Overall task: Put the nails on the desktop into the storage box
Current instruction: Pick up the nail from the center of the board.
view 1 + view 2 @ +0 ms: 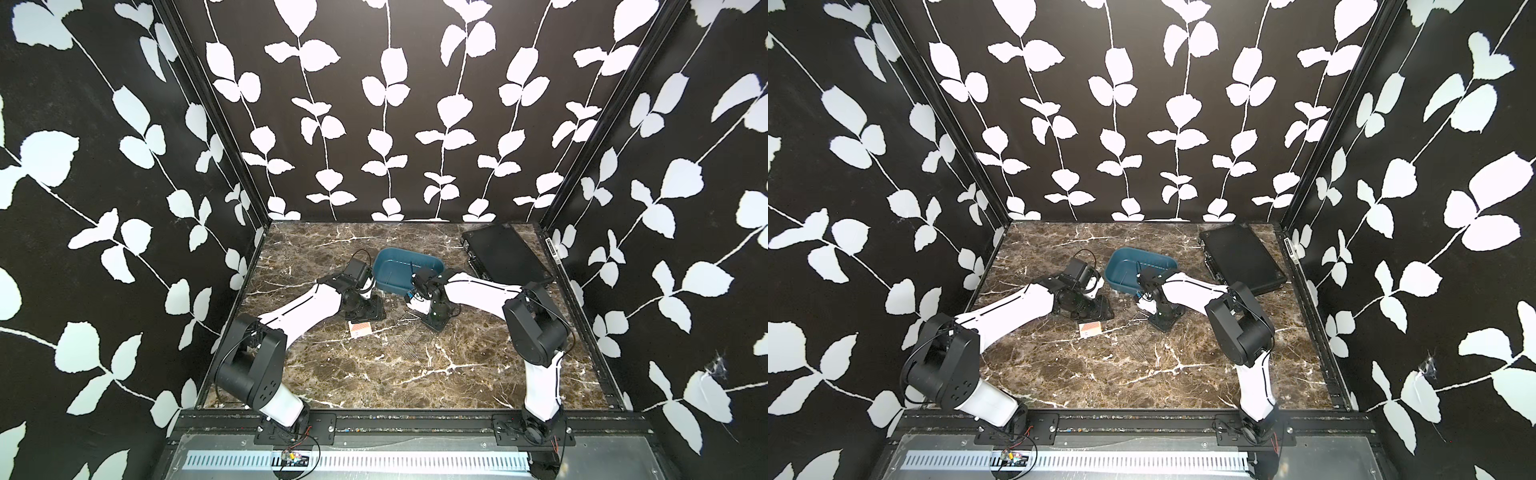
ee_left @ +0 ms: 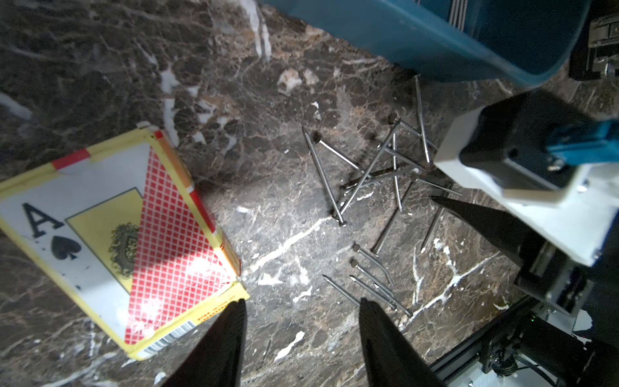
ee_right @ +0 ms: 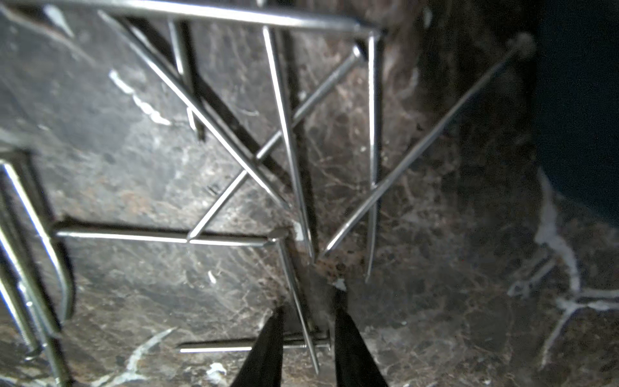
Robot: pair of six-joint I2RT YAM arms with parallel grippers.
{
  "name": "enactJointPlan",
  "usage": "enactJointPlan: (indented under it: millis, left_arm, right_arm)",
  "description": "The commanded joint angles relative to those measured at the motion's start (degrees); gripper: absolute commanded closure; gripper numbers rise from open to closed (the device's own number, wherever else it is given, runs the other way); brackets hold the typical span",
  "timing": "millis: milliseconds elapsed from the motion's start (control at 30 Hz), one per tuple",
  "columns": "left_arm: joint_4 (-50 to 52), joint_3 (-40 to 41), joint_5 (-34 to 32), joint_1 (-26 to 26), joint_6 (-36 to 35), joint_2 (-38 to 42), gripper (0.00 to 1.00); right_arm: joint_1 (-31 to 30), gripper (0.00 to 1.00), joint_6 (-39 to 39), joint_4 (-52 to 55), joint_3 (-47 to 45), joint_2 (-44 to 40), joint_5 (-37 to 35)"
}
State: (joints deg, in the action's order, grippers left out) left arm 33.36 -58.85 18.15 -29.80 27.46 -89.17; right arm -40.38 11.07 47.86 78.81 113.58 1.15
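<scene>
On the dark brown, white-veined marble table (image 1: pixel 374 374), many thin silvery metal nails (image 2: pixel 368 169) lie tangled just beside the teal-blue rectangular plastic storage box (image 1: pixel 392 286), so you likely have most of the job ahead; your right fingers (image 3: pixel 268 345) straddle one nail, narrowly apart, your left fingers (image 2: pixel 227 341) spread empty.

Both arms reach forward, left gripper (image 2: pixel 301 301) parted wide, right gripper (image 3: pixel 308 306) narrowly apart

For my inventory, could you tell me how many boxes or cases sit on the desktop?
3: teal storage box in the middle, black case in the far right corner, playing-card box nearer the front, left of centre.
</scene>
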Motion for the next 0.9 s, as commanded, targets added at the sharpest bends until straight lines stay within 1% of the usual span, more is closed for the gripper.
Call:
enactJointPlan:
  millis: [0,167,333,467,533,600,633,733,867]
  left_arm:
    - [1.8,-1.5,-0.3,-0.1,-1.0,-0.4,0.44]
    - [1.4,-1.6,-0.1,-0.1,-0.8,-0.8,0.44]
    - [1.3,-1.4,-0.2,-0.1,-1.1,-0.4,0.42]
    - [2.3,-1.9,-1.2,-0.1,-3.0,0.2,0.40]
    - [2.4,-2.0,-1.9,-0.1,-4.5,1.2,0.39]
    - [2.2,-2.0,-2.8,-0.1,-6.9,2.7,0.38]
    - [2.1,-2.1,-3.6,-0.1,-8.5,3.7,0.37]
    - [0.6,-1.7,-4.4,-0.3,-15.6,6.7,0.36]
    - [-5.2,1.3,-5.0,-1.1,-28.3,13.1,0.35]
  right_arm:
    - [-0.6,0.80,1.2,-0.5,0.7,0.5,0.3]
    - [-1.0,0.92,2.2,-0.6,0.4,-0.3,0.4]
    - [-1.2,0.97,2.7,-0.9,-1.1,-3.5,1.2]
    - [-1.1,1.00,1.8,-0.4,-2.4,-7.5,4.1]
    - [-0.8,1.00,1.0,-0.1,-2.9,-9.7,7.4]
    - [0.0,1.00,-0.8,-0.3,-3.2,-11.9,12.3]
    - [0.8,1.00,-2.2,-0.5,-3.3,-12.9,16.0]
    - [3.4,1.00,-6.0,-0.8,-3.3,-14.7,24.9]
    - [4.9,1.00,-9.5,-0.6,-1.9,-16.2,32.6]
